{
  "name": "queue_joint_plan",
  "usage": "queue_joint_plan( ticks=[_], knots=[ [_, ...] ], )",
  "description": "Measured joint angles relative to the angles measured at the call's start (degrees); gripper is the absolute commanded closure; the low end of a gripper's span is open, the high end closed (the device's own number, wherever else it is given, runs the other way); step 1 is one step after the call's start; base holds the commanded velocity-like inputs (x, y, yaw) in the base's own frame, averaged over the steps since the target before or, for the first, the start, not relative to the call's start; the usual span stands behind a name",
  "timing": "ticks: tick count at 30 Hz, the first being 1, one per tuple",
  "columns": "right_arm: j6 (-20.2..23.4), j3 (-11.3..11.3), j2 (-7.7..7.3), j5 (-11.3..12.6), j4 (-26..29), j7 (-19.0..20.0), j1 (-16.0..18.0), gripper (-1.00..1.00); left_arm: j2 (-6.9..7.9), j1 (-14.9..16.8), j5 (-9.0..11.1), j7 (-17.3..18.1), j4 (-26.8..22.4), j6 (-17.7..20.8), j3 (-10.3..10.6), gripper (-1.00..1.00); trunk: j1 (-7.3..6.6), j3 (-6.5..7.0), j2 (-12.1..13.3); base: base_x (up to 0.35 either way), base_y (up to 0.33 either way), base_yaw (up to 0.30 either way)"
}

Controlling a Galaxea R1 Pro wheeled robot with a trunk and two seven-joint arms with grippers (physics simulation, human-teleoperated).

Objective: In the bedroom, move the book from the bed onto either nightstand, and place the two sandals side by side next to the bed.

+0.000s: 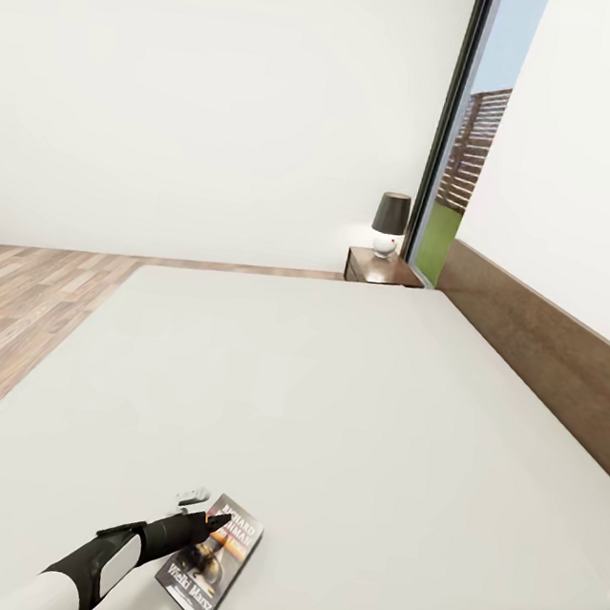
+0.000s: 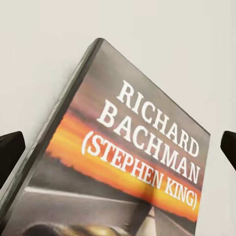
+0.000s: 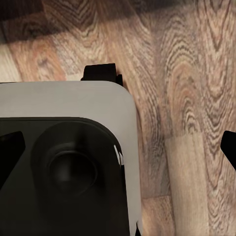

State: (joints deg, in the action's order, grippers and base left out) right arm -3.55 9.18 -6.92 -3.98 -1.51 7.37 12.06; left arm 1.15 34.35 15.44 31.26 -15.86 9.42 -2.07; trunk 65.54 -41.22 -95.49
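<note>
Head view: left pincer (image 1: 211, 522) low over the paperback book (image 1: 212, 559) on the bed (image 1: 350, 398). Left wrist view: fingers (image 2: 10, 155) spread wide, book (image 2: 132, 162) between and beyond them, untouched. Right pincer: cannot tell.

Table lamp (image 1: 390, 224), dark shade, white round base, lit, standing in the far corner beside the tall window (image 1: 475, 145). Through the window: brown slat fence (image 1: 478, 145), green lawn (image 1: 435, 242), blue sky. Plain white walls (image 1: 218, 91).
</note>
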Motion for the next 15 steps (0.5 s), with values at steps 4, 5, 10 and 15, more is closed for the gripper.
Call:
queue_joint_plan(
  ticks=[4,5,10,15],
  knots=[
    [0.0,0.0,0.0,0.0,0.0,0.0,0.0,-1.0,0.0,0.0,0.0,0.0,0.0,-0.1,0.0,-1.0,0.0,0.0,0.0,-0.003,0.0,-0.121],
    [0.0,0.0,0.0,0.0,0.0,0.0,0.0,-1.0,0.0,0.0,0.0,0.0,0.0,-0.1,0.0,-1.0,0.0,0.0,0.0,-0.002,0.0,-0.132],
    [0.0,0.0,0.0,0.0,0.0,0.0,0.0,-1.0,0.0,0.0,0.0,0.0,0.0,-0.2,0.0,-1.0,0.0,0.0,0.0,-0.001,0.0,-0.099],
    [0.0,0.0,0.0,0.0,0.0,0.0,0.0,-1.0,0.0,0.0,0.0,0.0,0.0,-0.2,0.0,-1.0,0.0,0.0,0.0,-0.001,0.0,-0.048]
  ],
)
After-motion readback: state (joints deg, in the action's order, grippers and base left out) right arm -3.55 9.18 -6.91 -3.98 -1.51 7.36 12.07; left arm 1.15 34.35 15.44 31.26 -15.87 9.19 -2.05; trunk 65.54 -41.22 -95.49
